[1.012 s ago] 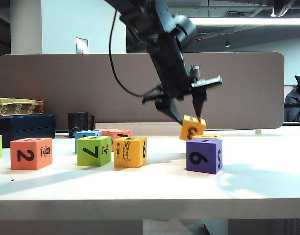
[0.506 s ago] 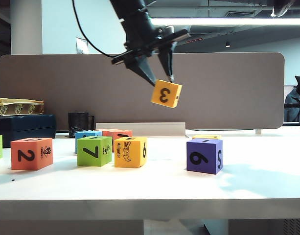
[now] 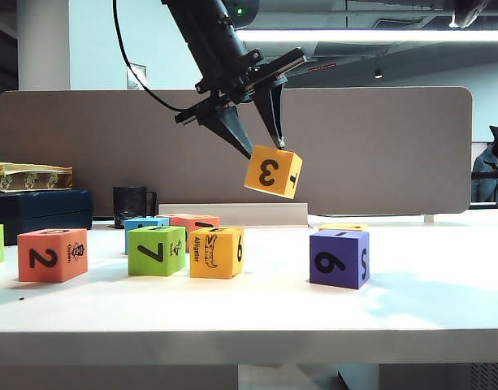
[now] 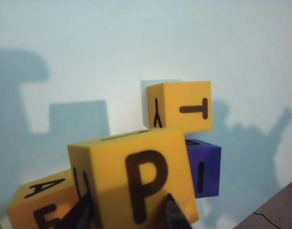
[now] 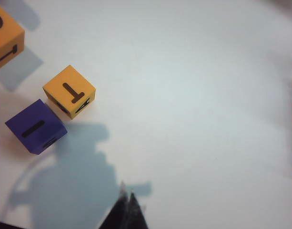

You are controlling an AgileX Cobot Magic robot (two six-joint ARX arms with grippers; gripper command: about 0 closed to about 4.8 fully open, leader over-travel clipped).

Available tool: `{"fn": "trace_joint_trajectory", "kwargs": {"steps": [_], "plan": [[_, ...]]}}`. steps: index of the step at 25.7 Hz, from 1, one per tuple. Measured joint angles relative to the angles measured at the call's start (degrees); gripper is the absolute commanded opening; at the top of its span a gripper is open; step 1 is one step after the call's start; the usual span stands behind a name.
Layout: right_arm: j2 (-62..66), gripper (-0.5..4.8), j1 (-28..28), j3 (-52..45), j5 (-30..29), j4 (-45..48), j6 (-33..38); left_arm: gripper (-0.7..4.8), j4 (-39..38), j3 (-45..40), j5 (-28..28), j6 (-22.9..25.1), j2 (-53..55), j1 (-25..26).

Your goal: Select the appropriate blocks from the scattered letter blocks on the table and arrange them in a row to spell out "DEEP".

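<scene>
- A yellow-orange foam cube marked "3" is pinched aloft by the left gripper, likely for carrying to the row.
- The right gripper, tips pressed together, is parked over the white table.

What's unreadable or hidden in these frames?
- Exterior view: blue foam cube and orange foam cube mostly hidden behind the green "7" foam cube.
- Left wrist view: left pincer cut off by the frame edge, gripping the yellow "P" foam cube.
- Right wrist view: right pincer, tips together, body out of frame.
</scene>
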Motion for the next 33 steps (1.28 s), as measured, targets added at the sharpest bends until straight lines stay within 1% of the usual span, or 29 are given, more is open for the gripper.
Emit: {"fn": "trace_joint_trajectory", "kwargs": {"steps": [5, 10, 13, 17, 18, 33], "plan": [[0.0, -0.01, 0.0, 0.0, -0.02, 0.0, 0.0, 1.77, -0.98, -0.13, 0.63, -0.02, 1.2, -0.52], [0.0, -0.01, 0.0, 0.0, 0.0, 0.0, 0.0, 1.78, -0.37, -5.88, 1.07, -0.94, 1.29, -1.44], [0.0, -0.01, -0.02, 0.0, 0.0, 0.0, 0.0, 1.78, 2.82, -8.81, 2.36, -2.45, 1.31, -1.27], [0.0, -0.01, -0.02, 0.0, 0.0, 0.02, 0.0, 1.78, 5.2, -10.25, 2.99, -2.67, 1.29, -1.22], [0.0, -0.02, -0.02, 0.0, 0.0, 0.0, 0.0, 1.78, 5.77, -11.06, 2.99, -3.37, 1.33, -1.25], [0.0, -0.01, -0.02, 0.0, 0.0, -0.07, 0.0, 1.79, 6.62, -11.41, 1.01, -3.8, 2.12, -1.2]]}}
